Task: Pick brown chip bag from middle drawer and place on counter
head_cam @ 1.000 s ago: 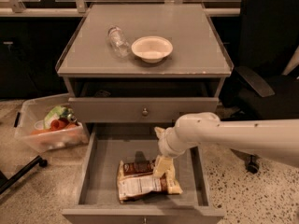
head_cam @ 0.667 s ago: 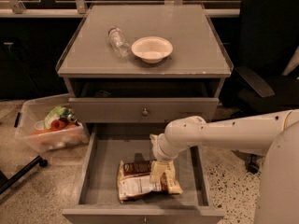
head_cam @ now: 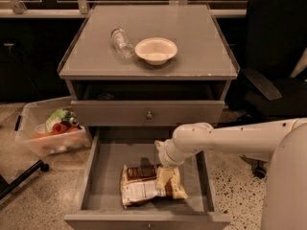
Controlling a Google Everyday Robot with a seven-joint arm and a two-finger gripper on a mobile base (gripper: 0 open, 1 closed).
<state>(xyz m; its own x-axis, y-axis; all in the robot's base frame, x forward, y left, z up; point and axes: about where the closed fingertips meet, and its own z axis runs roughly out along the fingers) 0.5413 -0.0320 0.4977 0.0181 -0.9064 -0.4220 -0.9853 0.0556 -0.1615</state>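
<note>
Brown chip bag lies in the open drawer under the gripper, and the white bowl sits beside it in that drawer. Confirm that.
One error: the camera view shows the white bowl on the counter. The brown chip bag does lie in the open middle drawer under the gripper.

The gripper (head_cam: 163,178) sits at brown chip bag (head_cam: 139,190) (in middle drawer (head_cam: 111,166)).

Office-like room.
Black swivel chair (head_cam: 274,37), speckled floor (head_cam: 43,206), plastic bin (head_cam: 28,128) beside drawer cabinet (head_cam: 120,114); pincer (head_cam: 163,178) low in middle drawer (head_cam: 108,174).
</note>
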